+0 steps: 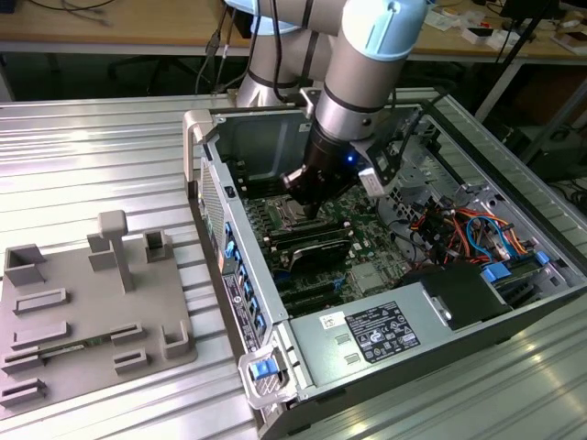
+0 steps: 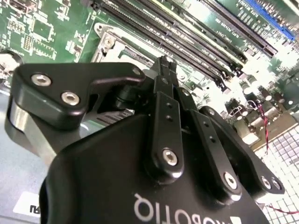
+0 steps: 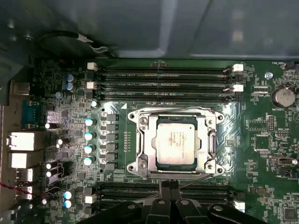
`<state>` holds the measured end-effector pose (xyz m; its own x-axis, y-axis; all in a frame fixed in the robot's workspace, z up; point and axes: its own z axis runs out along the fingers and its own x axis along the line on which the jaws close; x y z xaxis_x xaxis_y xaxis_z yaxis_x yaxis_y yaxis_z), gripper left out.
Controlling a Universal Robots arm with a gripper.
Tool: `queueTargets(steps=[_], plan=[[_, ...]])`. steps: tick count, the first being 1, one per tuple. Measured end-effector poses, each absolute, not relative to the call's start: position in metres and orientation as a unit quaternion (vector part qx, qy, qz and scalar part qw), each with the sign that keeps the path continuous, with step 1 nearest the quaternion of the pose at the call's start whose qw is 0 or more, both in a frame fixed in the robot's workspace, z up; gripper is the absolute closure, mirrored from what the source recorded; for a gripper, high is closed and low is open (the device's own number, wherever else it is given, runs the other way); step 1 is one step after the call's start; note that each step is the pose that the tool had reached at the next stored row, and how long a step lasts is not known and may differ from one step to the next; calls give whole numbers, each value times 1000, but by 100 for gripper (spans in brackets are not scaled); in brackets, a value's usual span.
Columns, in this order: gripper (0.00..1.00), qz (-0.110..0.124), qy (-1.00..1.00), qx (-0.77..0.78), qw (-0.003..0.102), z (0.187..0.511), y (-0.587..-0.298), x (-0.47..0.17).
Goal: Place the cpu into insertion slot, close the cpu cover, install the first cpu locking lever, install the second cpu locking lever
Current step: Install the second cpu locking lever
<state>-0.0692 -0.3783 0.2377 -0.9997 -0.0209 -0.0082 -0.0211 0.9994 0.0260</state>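
The cpu, a square chip with a dull silver top, lies flat in the insertion slot on the green board. The cpu cover, a silvery frame, lies down around the chip, which shows through its window. My gripper is shut, its black fingertips pressed together just off the socket's edge, beside a thin wire lever that slants along that edge. In the second wrist view the shut fingers point at the socket's rim. In the exterior view my gripper reaches down into the open computer case, above the socket.
Long black memory slots run on both sides of the socket. A row of blue capacitors stands beside it. The case wall, the power supply and a bundle of cables ring the board. A grey fixture plate lies outside the case.
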Motion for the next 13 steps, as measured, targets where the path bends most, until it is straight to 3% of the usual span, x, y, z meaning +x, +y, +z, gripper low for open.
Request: queueTargets(steps=[13], plan=[[89,21,1000,-11,3,232,-384,-94]])
